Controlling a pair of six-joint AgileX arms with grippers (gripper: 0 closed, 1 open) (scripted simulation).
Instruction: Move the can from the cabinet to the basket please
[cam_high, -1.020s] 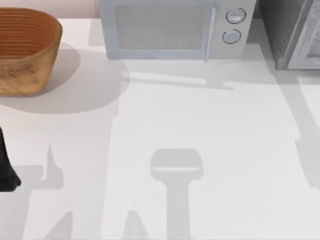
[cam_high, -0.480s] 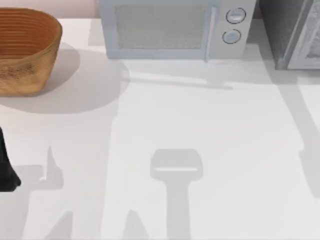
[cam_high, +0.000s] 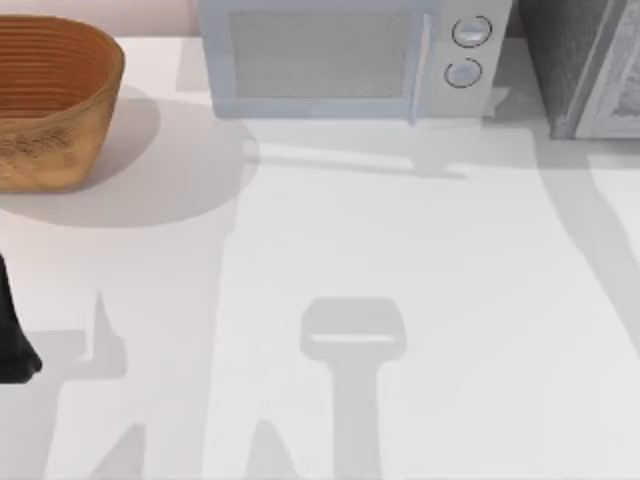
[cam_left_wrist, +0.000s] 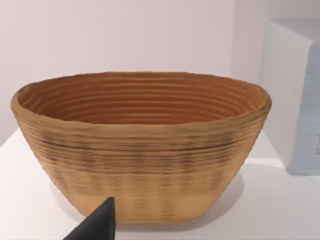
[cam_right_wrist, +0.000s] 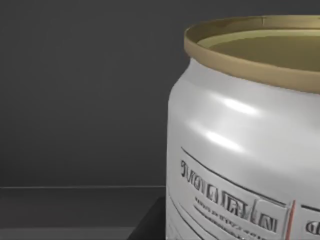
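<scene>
Right claw's opening impossible to tell, pressed close to the can (white body, gold rim) against dark grey cabinet walls. Left claw's dark tip low in the left wrist frame, parked facing the basket, spread likewise unclear. On the bench: basket upper left, microwave top centre, cabinet upper right.

Bright, even light is washing the white surface; soft grey shadows are spreading toward six o'clock, while highlights are glinting on the can against dim surroundings.
</scene>
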